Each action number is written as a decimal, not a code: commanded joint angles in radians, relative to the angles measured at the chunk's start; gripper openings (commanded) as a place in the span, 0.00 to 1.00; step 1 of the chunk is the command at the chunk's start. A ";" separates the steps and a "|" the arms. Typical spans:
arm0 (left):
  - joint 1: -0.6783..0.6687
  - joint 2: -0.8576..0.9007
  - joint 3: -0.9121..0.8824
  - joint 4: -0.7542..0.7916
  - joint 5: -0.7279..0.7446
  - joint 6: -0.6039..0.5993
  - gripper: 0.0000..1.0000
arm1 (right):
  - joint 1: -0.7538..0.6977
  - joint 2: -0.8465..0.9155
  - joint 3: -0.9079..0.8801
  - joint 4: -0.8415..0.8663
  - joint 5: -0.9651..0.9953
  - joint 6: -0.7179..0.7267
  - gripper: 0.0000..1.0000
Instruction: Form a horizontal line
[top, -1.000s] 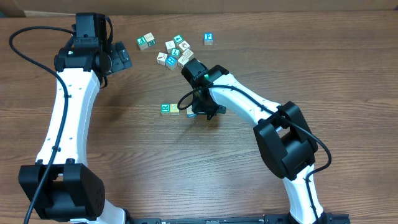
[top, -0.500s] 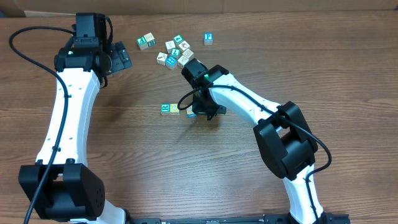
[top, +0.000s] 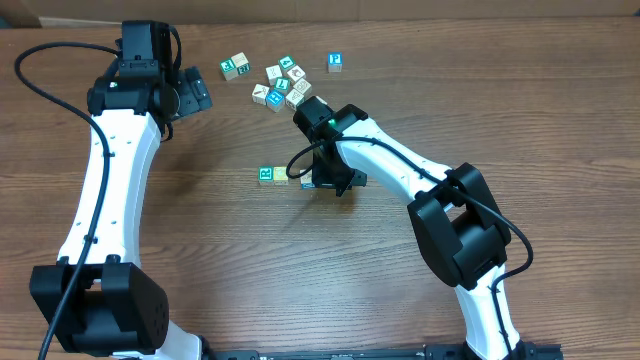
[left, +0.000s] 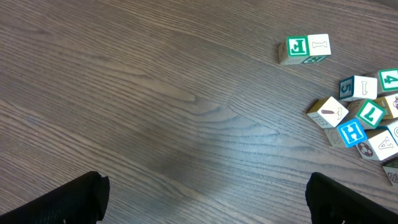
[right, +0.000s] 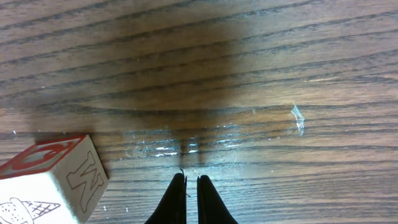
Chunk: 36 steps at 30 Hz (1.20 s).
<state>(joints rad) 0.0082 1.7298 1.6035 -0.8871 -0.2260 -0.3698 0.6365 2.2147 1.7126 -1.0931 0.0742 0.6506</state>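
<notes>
A short row of cubes lies mid-table: a white cube with a teal letter (top: 265, 174) and a pale yellow cube (top: 280, 174) touching it on the right. The row's right end is hidden under my right gripper (top: 318, 180), which hangs low over the wood and is shut on nothing. In the right wrist view its fingertips (right: 191, 182) are pressed together above bare table, and a white cube with a red top and an outlined letter (right: 46, 183) sits just to their left. My left gripper (top: 196, 93) stands wide open at the back left, its fingers (left: 62, 199) spread over bare wood.
A loose cluster of lettered cubes (top: 280, 85) lies at the back, just behind the right arm. A pair of cubes (top: 235, 66) sits to its left and a single blue-marked cube (top: 335, 62) to its right. The left wrist view shows this cluster (left: 360, 118) at its right edge.
My right gripper has shifted slightly at the row's right end and the blue-marked cube still shows beside it. The left arm has not moved.
</notes>
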 joint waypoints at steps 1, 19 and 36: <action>-0.002 0.003 0.002 0.002 -0.017 0.004 1.00 | 0.005 -0.026 -0.005 0.003 -0.033 -0.003 0.04; -0.002 0.003 0.002 0.002 -0.017 0.004 1.00 | 0.005 -0.026 -0.005 0.051 -0.040 0.005 0.04; -0.002 0.003 0.002 0.002 -0.017 0.004 0.99 | 0.005 -0.026 -0.006 0.085 -0.043 0.004 0.04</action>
<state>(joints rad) 0.0082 1.7298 1.6035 -0.8871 -0.2260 -0.3695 0.6365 2.2147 1.7126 -1.0130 0.0299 0.6514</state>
